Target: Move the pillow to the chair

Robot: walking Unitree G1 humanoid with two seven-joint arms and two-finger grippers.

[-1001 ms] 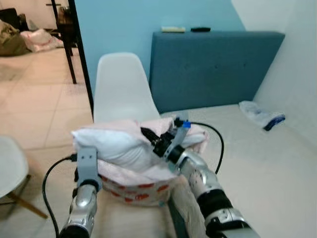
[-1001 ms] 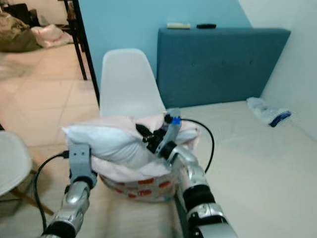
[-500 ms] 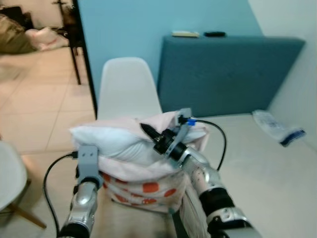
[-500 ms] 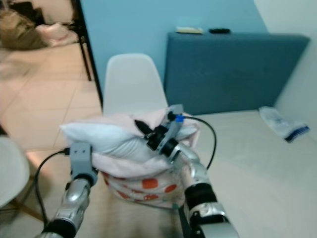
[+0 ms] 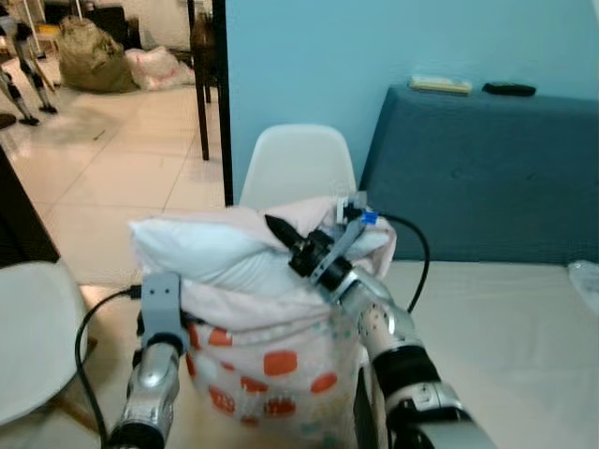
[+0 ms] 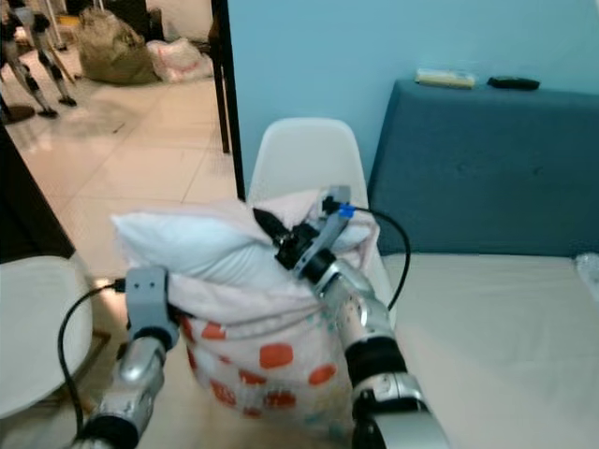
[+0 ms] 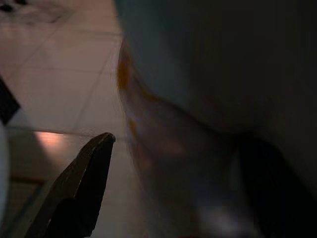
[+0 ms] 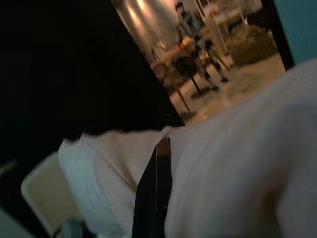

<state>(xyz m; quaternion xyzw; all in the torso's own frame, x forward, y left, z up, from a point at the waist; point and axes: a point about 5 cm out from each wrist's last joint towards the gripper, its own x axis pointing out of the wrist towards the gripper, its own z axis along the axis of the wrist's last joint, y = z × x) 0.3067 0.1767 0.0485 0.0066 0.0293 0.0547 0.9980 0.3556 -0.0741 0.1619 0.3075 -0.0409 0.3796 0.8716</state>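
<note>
We carry the pillow (image 5: 253,309) between 2 grippers: right gripper (image 5: 281,232) pinching its top fold, left gripper (image 7: 79,183) under its side, finger spread unclear. It hangs before the white chair (image 5: 298,168); next we lower it onto the seat.

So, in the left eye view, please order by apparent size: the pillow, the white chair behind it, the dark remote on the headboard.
1. pillow, largest, though it is nearest the camera
2. white chair, partly hidden behind the pillow
3. dark remote, smallest
</note>
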